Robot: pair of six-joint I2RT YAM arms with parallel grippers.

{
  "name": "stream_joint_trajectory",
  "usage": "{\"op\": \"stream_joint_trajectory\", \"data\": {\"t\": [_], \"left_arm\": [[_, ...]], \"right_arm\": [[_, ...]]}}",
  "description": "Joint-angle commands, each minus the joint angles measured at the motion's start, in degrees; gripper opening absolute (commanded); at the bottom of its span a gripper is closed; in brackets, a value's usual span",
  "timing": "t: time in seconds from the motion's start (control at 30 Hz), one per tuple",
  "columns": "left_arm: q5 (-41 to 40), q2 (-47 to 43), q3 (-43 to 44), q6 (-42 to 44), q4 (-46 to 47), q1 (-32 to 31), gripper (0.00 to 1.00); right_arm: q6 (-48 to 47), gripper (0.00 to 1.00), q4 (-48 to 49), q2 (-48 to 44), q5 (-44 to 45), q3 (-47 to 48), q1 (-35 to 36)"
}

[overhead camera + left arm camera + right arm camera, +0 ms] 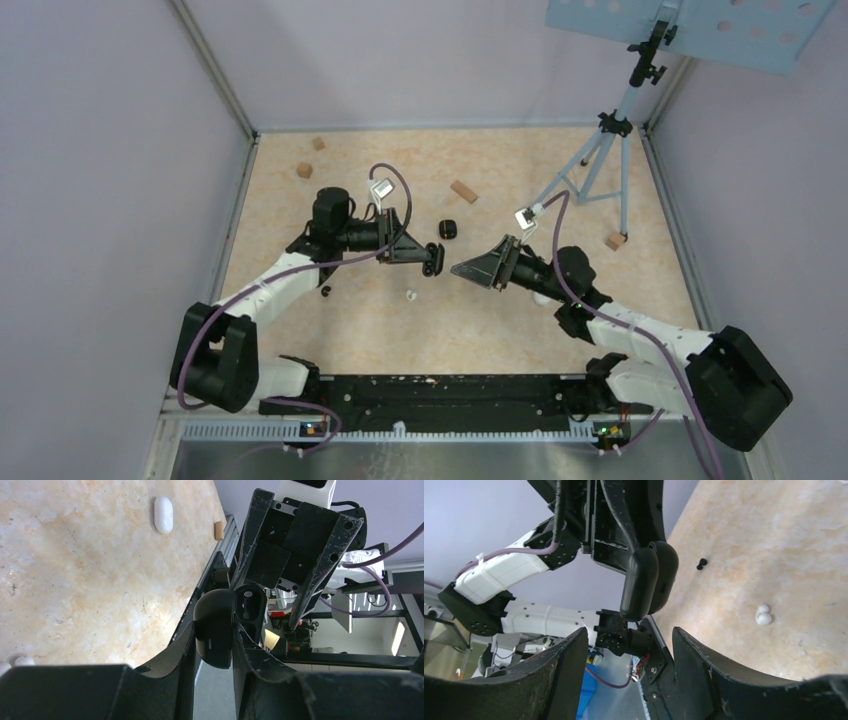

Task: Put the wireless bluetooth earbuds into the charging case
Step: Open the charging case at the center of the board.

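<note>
My left gripper [432,259] is shut on a black charging case [436,262], held above the table. In the left wrist view the gripper [214,636] clamps the case [215,630] with its lid swung open [248,606]; something small and pale shows inside one cavity. My right gripper [460,268] is open and empty, facing the case from the right. In the right wrist view the right gripper [629,645] points at the case [649,582]. A black earbud [325,291] and a white earbud [411,295] lie on the table; black earbuds [700,564] and two white earbuds [763,615] show there too.
A second black case [447,229] lies behind the grippers. A white case [163,514] lies on the table, partly under the right arm [541,297]. Wooden blocks [463,191] [304,170] [615,240] are scattered about. A tripod [600,150] stands at the back right.
</note>
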Motion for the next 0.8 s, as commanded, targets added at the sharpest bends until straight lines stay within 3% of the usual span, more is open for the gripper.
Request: {"op": "stream_joint_trajectory", "data": {"t": [0.0, 0.4, 0.77], "left_arm": [[2.9, -0.5, 1.3, -0.9, 3.8, 0.2, 0.14], [3.0, -0.3, 1.3, -1.7, 4.8, 0.2, 0.15], [3.4, -0.4, 1.1, -1.8, 5.2, 0.3, 0.15]], "right_arm": [[1.7, 0.62, 11.6, 2.7, -3.0, 2.1, -0.4], [3.2, 0.64, 15.2, 10.3, -2.9, 6.0, -0.3], [4.7, 0.57, 18.5, 15.0, -4.0, 7.9, 0.5]]}}
